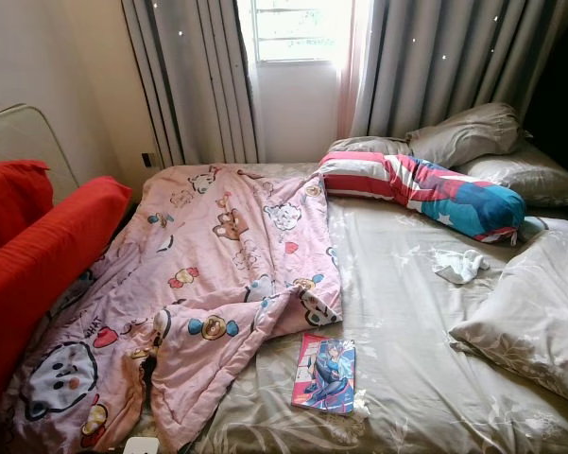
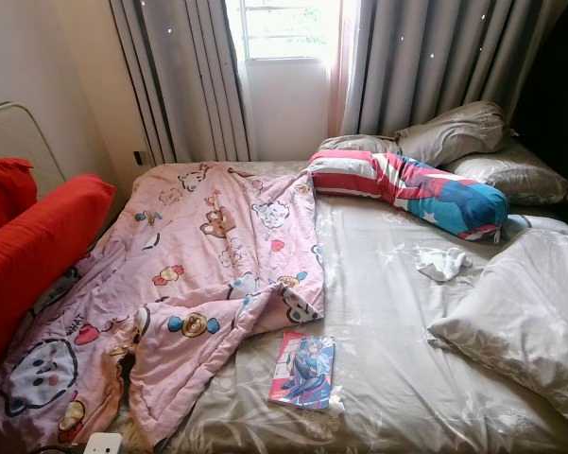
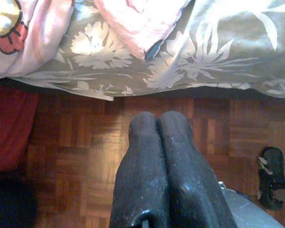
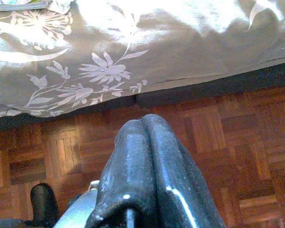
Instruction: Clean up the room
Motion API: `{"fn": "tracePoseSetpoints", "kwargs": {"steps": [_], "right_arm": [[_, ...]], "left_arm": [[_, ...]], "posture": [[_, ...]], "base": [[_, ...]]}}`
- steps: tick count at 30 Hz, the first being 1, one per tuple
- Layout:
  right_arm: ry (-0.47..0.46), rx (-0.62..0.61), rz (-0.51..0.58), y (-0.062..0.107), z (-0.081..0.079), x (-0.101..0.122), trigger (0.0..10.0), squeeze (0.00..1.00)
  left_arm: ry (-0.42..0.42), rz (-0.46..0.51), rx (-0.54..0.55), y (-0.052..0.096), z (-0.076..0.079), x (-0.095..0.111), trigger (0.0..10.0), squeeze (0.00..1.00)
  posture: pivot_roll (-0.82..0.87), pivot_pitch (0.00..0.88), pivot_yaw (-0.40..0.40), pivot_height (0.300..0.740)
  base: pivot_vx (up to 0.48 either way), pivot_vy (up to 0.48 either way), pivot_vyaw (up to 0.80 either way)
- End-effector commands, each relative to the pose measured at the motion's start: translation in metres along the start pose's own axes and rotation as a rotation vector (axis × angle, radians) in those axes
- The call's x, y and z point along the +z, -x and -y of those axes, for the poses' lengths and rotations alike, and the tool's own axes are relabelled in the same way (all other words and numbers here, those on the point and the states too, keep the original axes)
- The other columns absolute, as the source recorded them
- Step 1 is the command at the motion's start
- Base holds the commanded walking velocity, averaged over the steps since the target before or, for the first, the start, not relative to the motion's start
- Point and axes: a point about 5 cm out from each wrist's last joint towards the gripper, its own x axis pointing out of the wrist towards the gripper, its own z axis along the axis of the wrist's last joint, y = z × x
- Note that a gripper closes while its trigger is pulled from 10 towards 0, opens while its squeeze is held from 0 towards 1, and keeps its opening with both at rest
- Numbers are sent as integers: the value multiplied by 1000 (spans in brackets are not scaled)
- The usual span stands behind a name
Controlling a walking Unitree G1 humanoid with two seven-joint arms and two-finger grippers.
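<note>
Both arms idle w/ fingers closed, empty, over floor [image 4: 218, 137]: bed [image 1: 406, 312] still has rumpled blanket [image 1: 217, 274] & book [image 1: 325, 373].

grey curtains [image 1: 454, 66], bright window [image 1: 298, 28], parquet floor [image 4: 237, 137]

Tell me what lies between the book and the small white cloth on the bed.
Only bare floral sheet lies between the book and the white cloth, as the left eye view shows.
</note>
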Motion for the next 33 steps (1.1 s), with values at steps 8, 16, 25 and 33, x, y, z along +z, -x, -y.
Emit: {"fn": "tracePoseSetpoints", "kwargs": {"steps": [8, 16, 25, 33], "right_arm": [[3, -3, -10, 0, 0, -1, 10000, 0], [87, 145, 77, -4, -24, 17, 10000, 0], [81, 152, 75, -3, -25, 15, 10000, 0], [84, 146, 72, -3, -22, 16, 10000, 0]], "left_arm": [[7, -35, 11, 2, -4, -8, 10000, 0], [22, -45, -22, 3, 11, -19, 10000, 0], [21, -35, -17, 3, 8, -16, 10000, 0], [28, -26, -19, 2, 10, -13, 10000, 0]], "posture": [[-11, 0, 33, 740], [-20, 151, -16, 740], [-22, 161, -12, 740], [-23, 158, -17, 740]], "base": [[0, 0, 0], [0, 0, 0], [0, 0, 0], [0, 0, 0]]}}
